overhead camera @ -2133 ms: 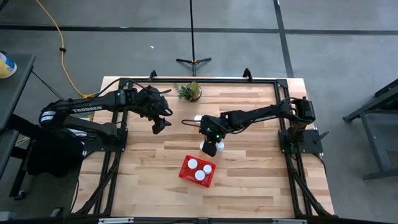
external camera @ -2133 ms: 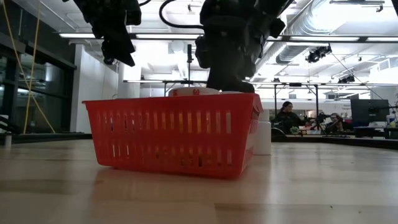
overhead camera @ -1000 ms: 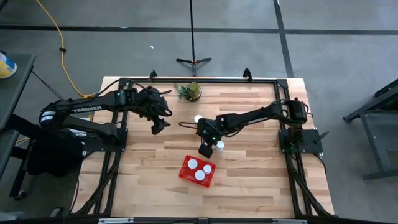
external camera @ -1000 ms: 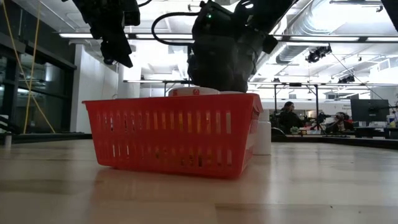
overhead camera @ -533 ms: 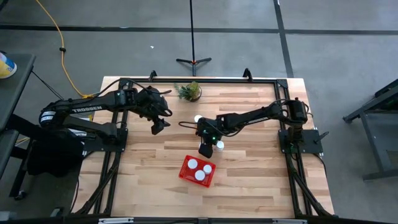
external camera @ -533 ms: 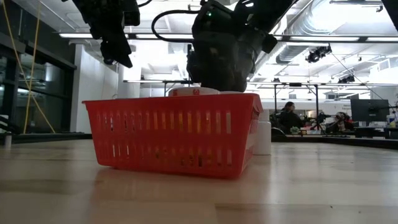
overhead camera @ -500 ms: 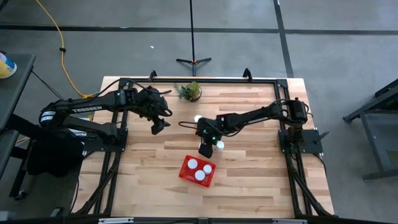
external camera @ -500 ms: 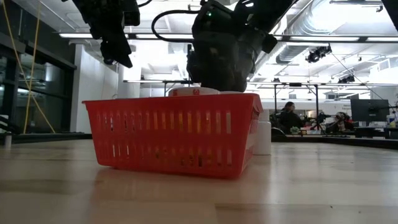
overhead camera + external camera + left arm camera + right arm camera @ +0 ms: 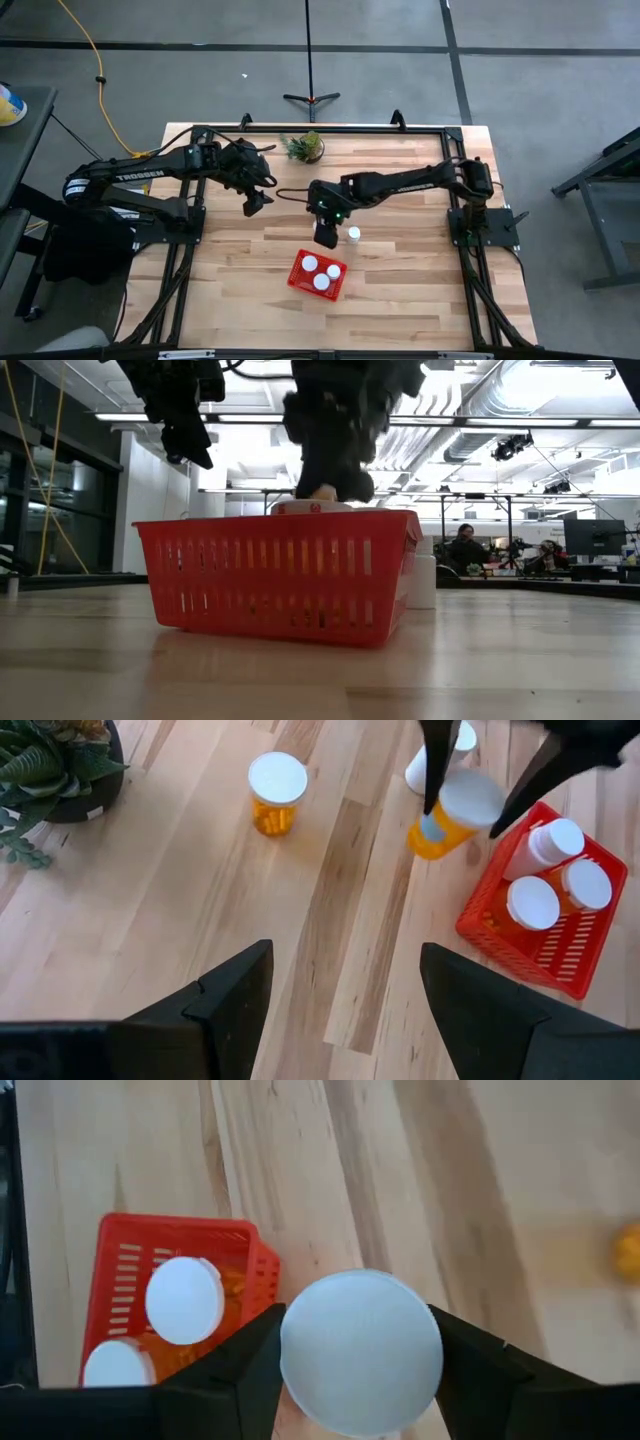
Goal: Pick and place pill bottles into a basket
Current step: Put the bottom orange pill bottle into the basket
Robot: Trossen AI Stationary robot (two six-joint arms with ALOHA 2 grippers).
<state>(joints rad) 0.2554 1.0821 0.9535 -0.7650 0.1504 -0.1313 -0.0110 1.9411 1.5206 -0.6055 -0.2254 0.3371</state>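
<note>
The red basket point(image 9: 318, 275) lies on the table with two white-capped orange pill bottles point(image 9: 548, 880) and one all-white bottle in it. My right gripper point(image 9: 325, 237) is just beyond the basket's far edge, shut on another pill bottle point(image 9: 452, 812). One bottle point(image 9: 353, 234) stands on its base to the right of that gripper. Another bottle point(image 9: 277, 790) stands farther back, near the plant. My left gripper point(image 9: 255, 203) hangs open and empty above the table, to the left. My right gripper pinches the bottle between its two fingers point(image 9: 230, 1370), one on each side just below the white cap point(image 9: 362, 1352). The fingers come from above, pointing down. The bottle is lifted clear of the table and tilted, its orange body point(image 9: 430, 835) lower than its cap.
A small green potted plant point(image 9: 303, 147) stands at the table's far edge. Bare wood lies to the basket's left, right and near sides. People sit in the room beyond the table point(image 9: 462, 548).
My right gripper has risen with a bottle and gone a little toward the table's left edge. The bottle has come up off the table and now hangs tilted near the basket's far edge. The bottle to its right has stayed where it stood.
</note>
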